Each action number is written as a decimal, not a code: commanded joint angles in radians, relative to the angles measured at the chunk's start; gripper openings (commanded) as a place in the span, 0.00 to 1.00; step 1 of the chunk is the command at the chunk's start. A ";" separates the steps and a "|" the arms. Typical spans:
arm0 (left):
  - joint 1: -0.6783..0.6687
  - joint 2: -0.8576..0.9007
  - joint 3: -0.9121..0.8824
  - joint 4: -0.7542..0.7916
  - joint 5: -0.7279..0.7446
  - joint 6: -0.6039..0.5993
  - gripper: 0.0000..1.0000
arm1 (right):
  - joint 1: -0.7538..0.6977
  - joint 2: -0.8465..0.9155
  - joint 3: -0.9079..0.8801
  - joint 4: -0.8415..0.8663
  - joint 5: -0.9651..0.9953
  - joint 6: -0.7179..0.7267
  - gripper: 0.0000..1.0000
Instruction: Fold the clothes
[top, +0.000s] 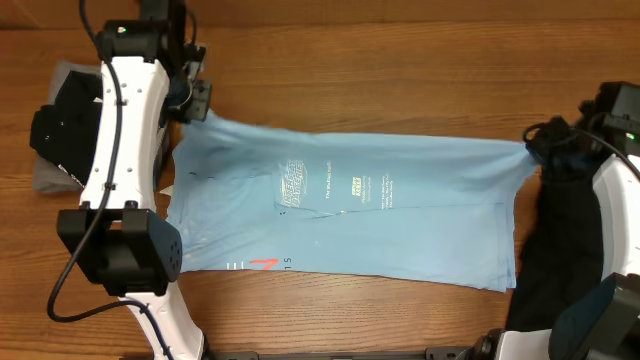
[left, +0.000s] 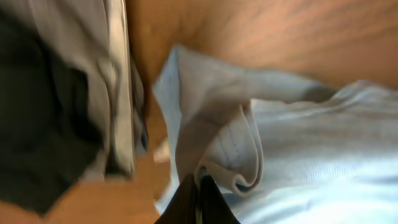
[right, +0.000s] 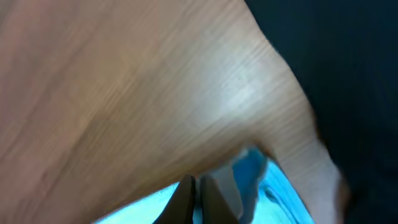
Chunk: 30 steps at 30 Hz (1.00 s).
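A large sky-blue T-shirt (top: 350, 220) with white print is stretched between my grippers, its far edge held up off the wooden table, its long side running left to right. My left gripper (top: 200, 100) is shut on the shirt's far left corner. In the left wrist view its dark fingers (left: 199, 190) pinch a rolled hem of the blue cloth (left: 311, 143). My right gripper (top: 535, 145) is shut on the far right corner. Seen from the right wrist, its fingers (right: 198, 190) close on the blue edge (right: 273, 193).
A black garment (top: 60, 125) on a grey one (top: 42, 180) lies at the left edge, under my left arm; both show in the left wrist view (left: 37, 124). Another black garment (top: 565, 230) lies along the right edge. Bare wood (top: 400, 60) runs behind the shirt.
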 joint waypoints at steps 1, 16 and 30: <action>0.035 -0.004 0.011 -0.080 0.048 -0.050 0.04 | -0.022 -0.025 0.002 -0.080 -0.009 0.019 0.04; 0.089 -0.008 -0.159 -0.225 0.060 -0.041 0.04 | -0.026 -0.025 -0.007 -0.344 0.094 0.006 0.04; 0.105 -0.008 -0.418 -0.189 0.045 -0.041 0.04 | -0.032 -0.024 -0.170 -0.312 0.155 0.007 0.34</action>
